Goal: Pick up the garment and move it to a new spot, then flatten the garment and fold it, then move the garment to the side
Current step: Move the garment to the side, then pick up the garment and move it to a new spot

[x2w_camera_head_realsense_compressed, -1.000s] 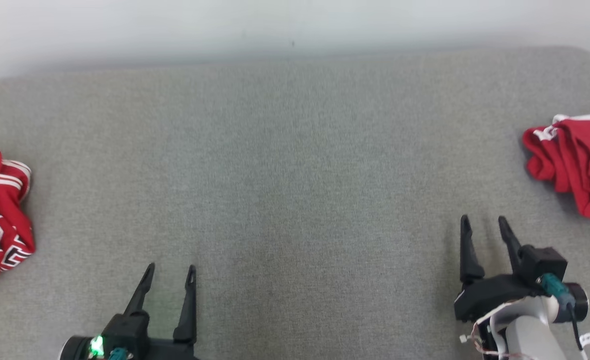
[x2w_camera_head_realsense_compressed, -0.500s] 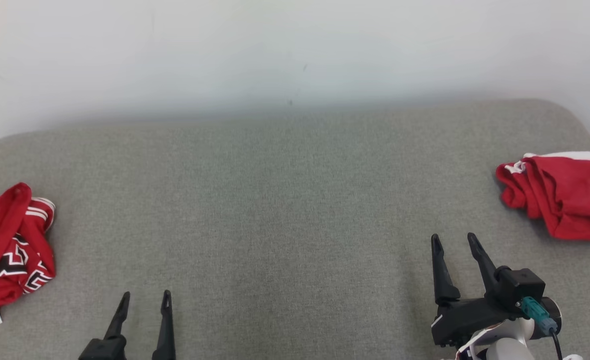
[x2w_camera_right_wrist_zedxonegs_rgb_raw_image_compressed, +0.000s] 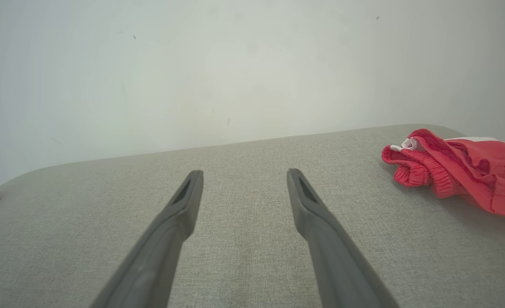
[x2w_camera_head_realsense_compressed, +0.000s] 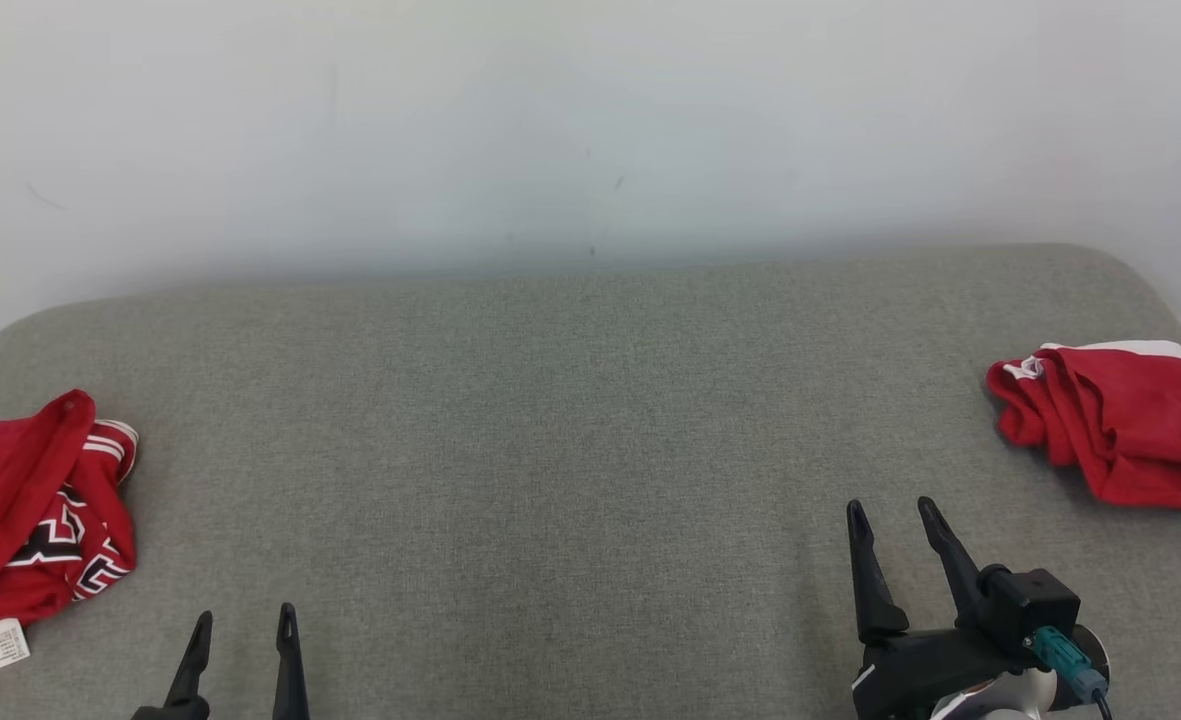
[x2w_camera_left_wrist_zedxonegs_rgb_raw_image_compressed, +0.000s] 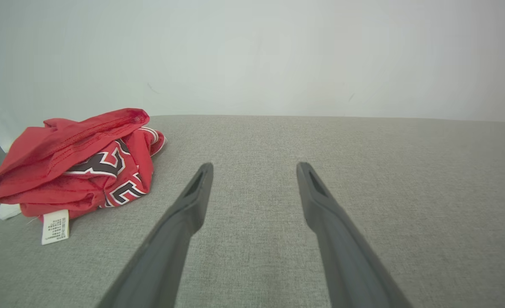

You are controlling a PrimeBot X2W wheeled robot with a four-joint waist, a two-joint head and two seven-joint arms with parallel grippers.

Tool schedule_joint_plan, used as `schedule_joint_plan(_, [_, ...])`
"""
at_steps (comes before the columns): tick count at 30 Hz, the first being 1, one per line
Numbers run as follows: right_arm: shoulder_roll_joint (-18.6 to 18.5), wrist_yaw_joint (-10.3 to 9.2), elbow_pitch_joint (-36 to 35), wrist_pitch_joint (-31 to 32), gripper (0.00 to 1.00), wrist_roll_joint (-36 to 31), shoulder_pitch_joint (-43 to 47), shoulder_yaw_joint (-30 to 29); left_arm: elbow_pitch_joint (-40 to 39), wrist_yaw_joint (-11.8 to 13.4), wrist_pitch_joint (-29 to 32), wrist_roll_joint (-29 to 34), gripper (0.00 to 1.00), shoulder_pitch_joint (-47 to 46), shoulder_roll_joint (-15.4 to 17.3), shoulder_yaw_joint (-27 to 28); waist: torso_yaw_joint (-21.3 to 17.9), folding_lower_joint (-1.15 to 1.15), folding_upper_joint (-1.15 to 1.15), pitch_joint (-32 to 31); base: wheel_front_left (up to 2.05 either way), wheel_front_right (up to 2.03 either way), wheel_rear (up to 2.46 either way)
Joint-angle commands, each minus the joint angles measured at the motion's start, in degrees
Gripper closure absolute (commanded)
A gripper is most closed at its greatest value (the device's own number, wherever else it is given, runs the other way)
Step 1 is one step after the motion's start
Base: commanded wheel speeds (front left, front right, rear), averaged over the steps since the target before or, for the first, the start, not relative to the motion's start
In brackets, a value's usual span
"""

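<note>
Both our tools hang empty over the grey padded surface (x2w_camera_head_realsense_compressed: 570, 450); the left gripper (x2w_camera_head_realsense_compressed: 244, 612) has its two fingers spread with bare fabric showing between them, and the right gripper (x2w_camera_head_realsense_compressed: 890, 503) is spread the same way, pinching nothing.

Two red heaps lie on the surface, and we cannot tell from here which one the task means. The lettered garment (x2w_camera_head_realsense_compressed: 35, 510) lies off the outer left side of the left gripper, about level with its fingertips and a little ahead, near but not touching. In the left wrist view it sits left of the left gripper (x2w_camera_left_wrist_zedxonegs_rgb_raw_image_compressed: 255, 164) as the lettered garment (x2w_camera_left_wrist_zedxonegs_rgb_raw_image_compressed: 77, 171), a crumpled mound with its white label (x2w_camera_left_wrist_zedxonegs_rgb_raw_image_compressed: 55, 226) hanging at the edge nearest us; its longer run seems to lie roughly crosswise to the fingers.

The plain red garment (x2w_camera_head_realsense_compressed: 1115, 430) lies ahead of the right gripper and off its outer right side; in the right wrist view its bunched elastic edge (x2w_camera_right_wrist_zedxonegs_rgb_raw_image_compressed: 410, 171) faces the fingers, and the cloth stretches away crosswise to the right.

We judge that each arm is nearer its own side's heap, and neither has a clear lead; either reach must swing outward, away from the middle, and the fingers would have to turn toward the cloth before closing.
</note>
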Motion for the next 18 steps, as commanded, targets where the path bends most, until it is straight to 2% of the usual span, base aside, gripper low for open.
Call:
schedule_joint_plan(1, [0.17,-0.16,-0.39,0.0,0.0,0.53,0.89,0.32,-0.11,-0.13,-0.19,0.61,0.0,1.22,-0.06,0.46,-0.09,0.01,0.0,-0.32,0.0,0.0,0.0])
schedule_joint_plan(9, [0.17,-0.16,-0.22,0.0,0.0,0.94,1.27,1.18,0.8,-0.69,-0.19,0.41,0.0,1.15,-0.06,1.23,-0.24,0.01,0.0,-1.53,0.0,0.0,0.0])
schedule_joint_plan(18, [0.16,-0.16,-3.16,0.01,0.0,1.39,1.32,0.86,-1.53,-0.71,-0.19,0.97,0.0,0.79,-0.07,1.17,0.18,0.01,0.0,-1.58,0.0,0.0,0.0])
